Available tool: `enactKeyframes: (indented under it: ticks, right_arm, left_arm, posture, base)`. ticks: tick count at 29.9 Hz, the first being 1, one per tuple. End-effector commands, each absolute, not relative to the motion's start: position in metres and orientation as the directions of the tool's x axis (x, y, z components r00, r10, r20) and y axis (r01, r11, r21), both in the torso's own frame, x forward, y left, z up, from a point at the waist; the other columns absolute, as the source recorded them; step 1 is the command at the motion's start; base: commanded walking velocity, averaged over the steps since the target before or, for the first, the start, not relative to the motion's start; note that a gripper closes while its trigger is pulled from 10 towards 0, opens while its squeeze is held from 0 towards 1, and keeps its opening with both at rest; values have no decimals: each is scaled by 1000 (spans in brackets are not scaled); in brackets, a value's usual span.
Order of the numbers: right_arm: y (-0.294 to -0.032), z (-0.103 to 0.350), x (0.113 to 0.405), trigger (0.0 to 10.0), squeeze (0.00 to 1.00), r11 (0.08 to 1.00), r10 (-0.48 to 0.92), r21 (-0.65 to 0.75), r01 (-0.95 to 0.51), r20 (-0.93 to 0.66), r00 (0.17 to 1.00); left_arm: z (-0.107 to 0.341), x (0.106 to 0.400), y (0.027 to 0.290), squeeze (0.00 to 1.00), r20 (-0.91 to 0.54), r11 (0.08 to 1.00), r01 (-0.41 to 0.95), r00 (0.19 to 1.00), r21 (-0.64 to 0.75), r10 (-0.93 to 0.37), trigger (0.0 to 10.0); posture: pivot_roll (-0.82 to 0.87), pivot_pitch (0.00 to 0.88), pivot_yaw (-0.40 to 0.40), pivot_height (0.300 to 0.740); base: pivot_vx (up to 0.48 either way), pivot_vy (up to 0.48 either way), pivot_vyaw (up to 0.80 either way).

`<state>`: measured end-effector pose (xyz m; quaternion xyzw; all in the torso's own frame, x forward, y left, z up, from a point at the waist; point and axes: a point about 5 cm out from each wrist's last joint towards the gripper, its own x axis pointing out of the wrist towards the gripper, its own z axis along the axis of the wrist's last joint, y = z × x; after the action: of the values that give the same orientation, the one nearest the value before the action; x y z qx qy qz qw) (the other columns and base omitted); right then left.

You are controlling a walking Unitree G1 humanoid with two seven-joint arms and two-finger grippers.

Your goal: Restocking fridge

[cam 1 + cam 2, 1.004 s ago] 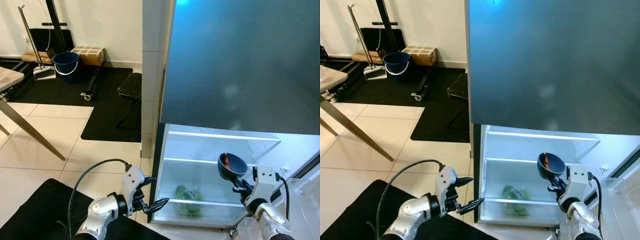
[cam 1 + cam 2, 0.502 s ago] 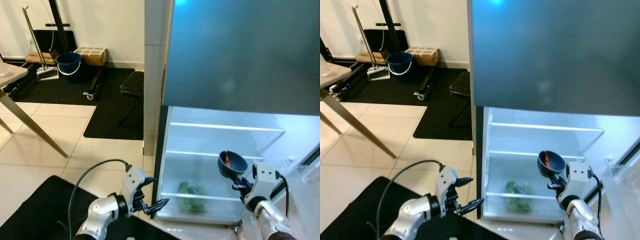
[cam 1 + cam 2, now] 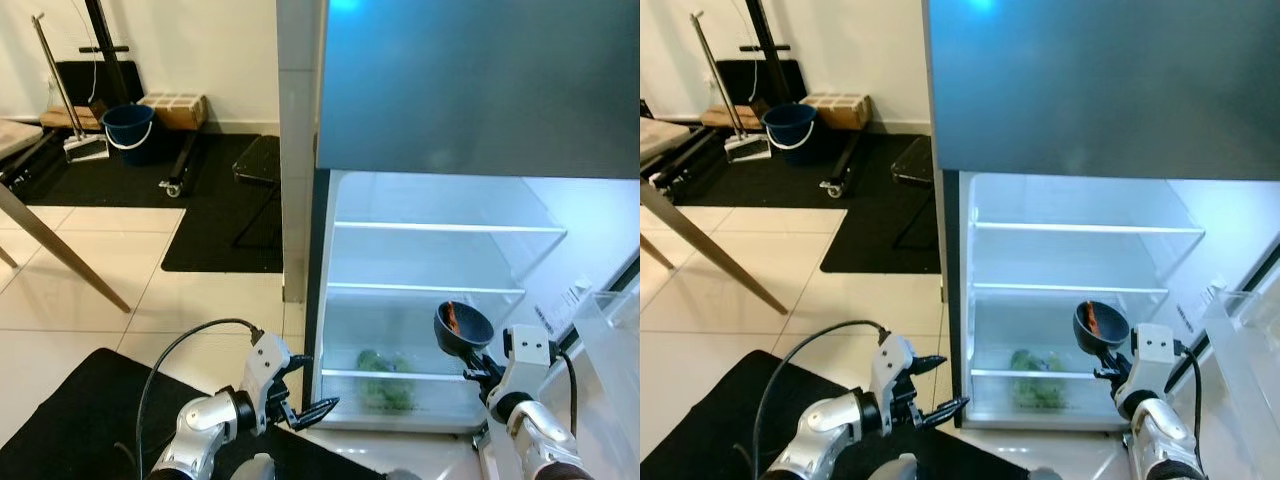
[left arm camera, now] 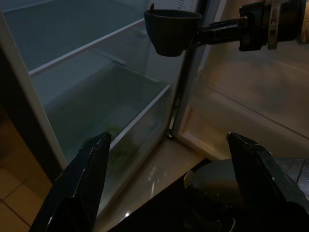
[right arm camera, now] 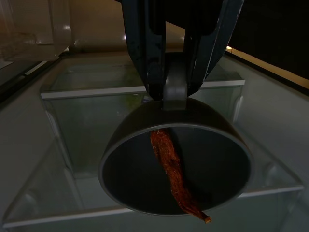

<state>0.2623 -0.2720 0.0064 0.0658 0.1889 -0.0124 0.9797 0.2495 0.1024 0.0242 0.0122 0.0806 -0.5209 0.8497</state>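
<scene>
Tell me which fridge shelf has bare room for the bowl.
The two glass shelves are bare: the upper one under the closed freezer door, the middle one behind the bowl gripped by the right gripper. The bottom drawer is partly taken by leafy greens. Left gripper is open, outside.

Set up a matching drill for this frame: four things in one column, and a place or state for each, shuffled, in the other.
Things:
1. bowl
2. greens
3. left gripper
4. bucket

Places or states:
A. in the fridge's bottom drawer
B. open, beside the fridge's lower left corner
C. on the black mat by the far wall
D. held by the right gripper, a reddish strip inside

Pairs: 1-D, 2-A, 3-B, 4-C
</scene>
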Motion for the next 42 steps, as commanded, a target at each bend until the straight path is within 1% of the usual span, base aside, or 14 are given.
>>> enactKeyframes:
  ticks: [1, 3, 15, 23, 27, 35, 38, 42]
  right_arm:
    - [-272, 10, 267, 10000, 0, 993, 8, 111, 35, -367, 930]
    - [-272, 11, 267, 10000, 0, 992, 11, 118, 34, -358, 933]
    - [-271, 13, 269, 10000, 0, 992, 16, 123, 28, -341, 940]
    - [-270, 14, 271, 10000, 0, 994, 20, 109, 19, -348, 937]
    - [-271, 16, 272, 10000, 0, 994, 21, 109, 17, -337, 941]
    - [-275, 21, 274, 10000, 0, 994, 8, 110, 26, -304, 953]
    - [-276, 22, 275, 10000, 0, 996, 11, 88, 18, -318, 948]
    - [-276, 25, 277, 10000, 0, 996, 11, 86, 16, -308, 951]
  left_arm:
    - [27, 252, 102, 0, -142, 458, 887, 447, -56, -883, 10000]
    - [28, 253, 102, 0, -139, 459, 887, 449, -52, -883, 10000]
    - [30, 254, 103, 0, -132, 466, 884, 457, -44, -880, 10000]
    - [33, 256, 104, 0, -121, 476, 879, 470, -32, -874, 10000]
    - [35, 258, 103, 0, -112, 494, 869, 489, -18, -865, 10000]
    - [43, 265, 102, 0, -80, 540, 841, 540, 27, -838, 10000]
    - [46, 268, 101, 0, -68, 558, 829, 559, 44, -826, 10000]
    - [48, 270, 99, 0, -54, 580, 813, 582, 57, -811, 10000]
  posture:
    - [81, 0, -19, 617]
    - [81, 0, -19, 607]
    - [83, 0, -22, 607]
    - [82, 0, -21, 574]
    - [81, 0, -18, 554]
    - [82, 1, -17, 554]
    - [82, 1, -16, 554]
    - [82, 0, -15, 534]
  base:
    - [0, 0, 0]
    - [0, 0, 0]
    - [0, 0, 0]
    - [0, 0, 0]
    - [0, 0, 0]
    - [0, 0, 0]
    - [0, 0, 0]
    - [0, 0, 0]
